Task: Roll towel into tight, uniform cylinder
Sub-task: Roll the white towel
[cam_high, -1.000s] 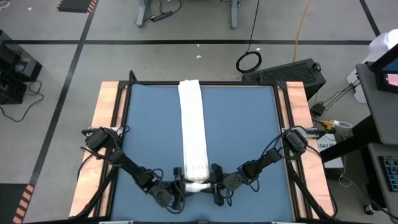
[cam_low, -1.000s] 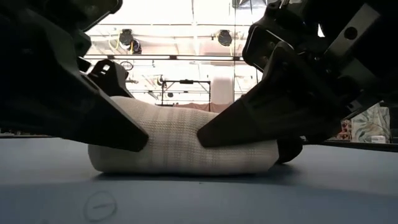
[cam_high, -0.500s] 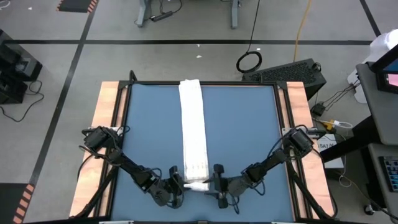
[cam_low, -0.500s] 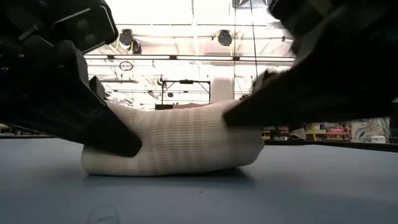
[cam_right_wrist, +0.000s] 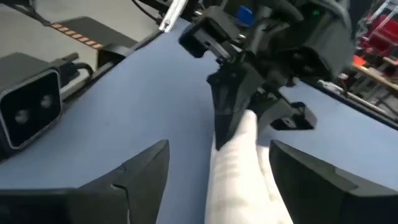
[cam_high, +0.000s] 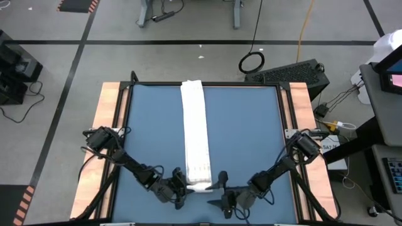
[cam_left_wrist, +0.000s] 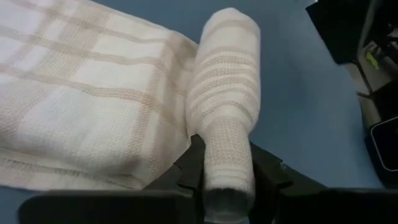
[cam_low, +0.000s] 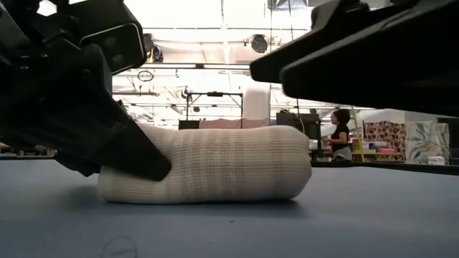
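Observation:
The white towel [cam_high: 194, 132] lies as a long strip down the middle of the blue table [cam_high: 245, 138], from the far edge toward me. Its near end is wound into a short roll [cam_low: 208, 172] that rests on the table. My left gripper [cam_high: 180, 188] is at the roll's left end, shut on it. My right gripper [cam_high: 218, 191] stands open off the roll's right end. In the low view it [cam_low: 344, 50] hangs above the roll and clear of it. In the right wrist view its fingers [cam_right_wrist: 143, 174] stand wide either side of the roll [cam_right_wrist: 239, 168] without touching. My left gripper pinches the roll's left end [cam_left_wrist: 227, 155] between its two fingers [cam_left_wrist: 194, 163]. The fingers come from the table's left, slanting a little downward, and lie along the roll. The roll lies on the table, still joined to the flat strip [cam_left_wrist: 81, 93] beside it.
Wooden rails [cam_high: 110, 125] run along the table's left and right sides. A small camera unit [cam_right_wrist: 28, 106] sits at the table's near edge. Bare blue table lies left and right of the strip. A person [cam_low: 338, 132] stands far off in the room.
My right gripper has let go of the roll's right end, opened wider, turned about its wrist, and drawn up and back toward the table's near right. My left gripper has turned about its wrist at the roll's left end. The roll has shifted slightly left and stays on the table.

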You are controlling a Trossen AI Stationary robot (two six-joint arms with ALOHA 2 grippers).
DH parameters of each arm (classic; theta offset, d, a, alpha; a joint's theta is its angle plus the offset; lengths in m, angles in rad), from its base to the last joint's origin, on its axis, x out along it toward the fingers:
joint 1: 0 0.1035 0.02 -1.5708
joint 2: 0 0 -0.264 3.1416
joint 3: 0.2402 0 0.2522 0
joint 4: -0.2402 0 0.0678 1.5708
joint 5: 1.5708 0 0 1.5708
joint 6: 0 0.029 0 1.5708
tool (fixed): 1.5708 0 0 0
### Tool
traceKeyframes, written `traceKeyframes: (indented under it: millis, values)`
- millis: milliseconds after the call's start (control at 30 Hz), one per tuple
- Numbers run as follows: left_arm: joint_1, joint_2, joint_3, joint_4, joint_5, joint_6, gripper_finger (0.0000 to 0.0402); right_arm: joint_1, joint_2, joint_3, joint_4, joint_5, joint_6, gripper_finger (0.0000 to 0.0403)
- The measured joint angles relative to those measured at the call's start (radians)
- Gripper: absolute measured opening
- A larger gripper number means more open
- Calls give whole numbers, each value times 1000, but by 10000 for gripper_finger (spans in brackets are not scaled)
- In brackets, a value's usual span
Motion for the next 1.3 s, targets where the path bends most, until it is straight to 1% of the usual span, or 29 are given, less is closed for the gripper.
traceKeyframes:
  millis: [100, 300, 500, 667, 867, 967, 1033, 1100, 1167, 1300]
  values:
    - [8, 0, 1, 2, 22, 1, 81, -18, 21, 3, -2, -28, 16, 259]
    - [8, 1, 1, 1, 23, 3, 83, -27, 68, 3, 0, -18, 50, 254]
    - [8, 2, 1, 2, 23, 0, 84, -39, 72, 3, 0, -18, 87, 254]
    - [8, 2, 1, 1, 23, -1, 84, -65, 72, 3, -35, -26, 165, 254]
    - [8, 2, 0, 1, 23, -1, 84, -76, 72, 3, -49, -62, 211, 253]
    - [7, 2, 1, 1, 13, -4, 84, -85, 72, 4, -60, -76, 259, 253]
    - [5, 4, 1, -4, -22, -37, 84, -91, 72, 4, -85, -80, 302, 253]
    - [5, 4, 0, -9, -56, -73, 84, -98, 71, 4, -100, -95, 337, 247]
    - [5, 4, 0, -6, -60, -74, 88, -99, 71, 4, -105, -98, 366, 237]
    - [-4, 1, 0, -7, -63, -76, 121, -99, 70, 4, -109, -96, 372, 210]
